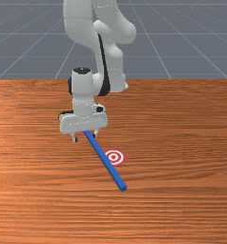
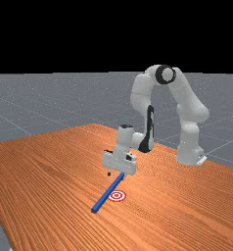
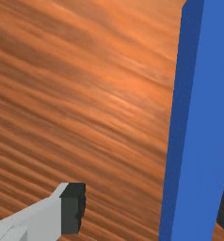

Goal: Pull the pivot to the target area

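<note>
In the front view the gripper point(image 1: 85, 138) stands open over the upper end of the long blue bar point(image 1: 106, 161), the pivot. The bar slants down to the front view's right and crosses the left part of the red-and-white ring target point(image 1: 114, 157). The far view has the gripper point(image 2: 116, 176) at the bar's point(image 2: 108, 192) end nearer the arm, with the target point(image 2: 117, 196) beside the bar. In the wrist view the bar point(image 3: 203, 117) runs between the spread fingertips of the gripper point(image 3: 149, 208), close against one finger and well apart from the other.
The wooden table point(image 1: 182, 143) extends around the bar and target. Its edge point(image 2: 1, 211) shows at the far view's left. The arm's base point(image 2: 189, 152) stands at the far view's right.
</note>
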Motion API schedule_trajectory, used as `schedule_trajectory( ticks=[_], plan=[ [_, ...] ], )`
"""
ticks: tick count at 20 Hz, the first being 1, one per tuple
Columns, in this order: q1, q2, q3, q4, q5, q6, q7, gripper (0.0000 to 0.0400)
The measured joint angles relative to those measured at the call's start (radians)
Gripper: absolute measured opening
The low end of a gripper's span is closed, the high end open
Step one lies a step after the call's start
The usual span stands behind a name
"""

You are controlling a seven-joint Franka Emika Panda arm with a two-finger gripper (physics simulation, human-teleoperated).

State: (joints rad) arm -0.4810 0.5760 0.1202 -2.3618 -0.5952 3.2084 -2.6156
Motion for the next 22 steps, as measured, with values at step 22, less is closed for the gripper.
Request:
schedule_trajectory(
  ticks=[22],
  plan=[
    [0.165, -0.025, -0.024, -0.025, -0.005, -0.027, 0.074, 0.0397]
  ],
)
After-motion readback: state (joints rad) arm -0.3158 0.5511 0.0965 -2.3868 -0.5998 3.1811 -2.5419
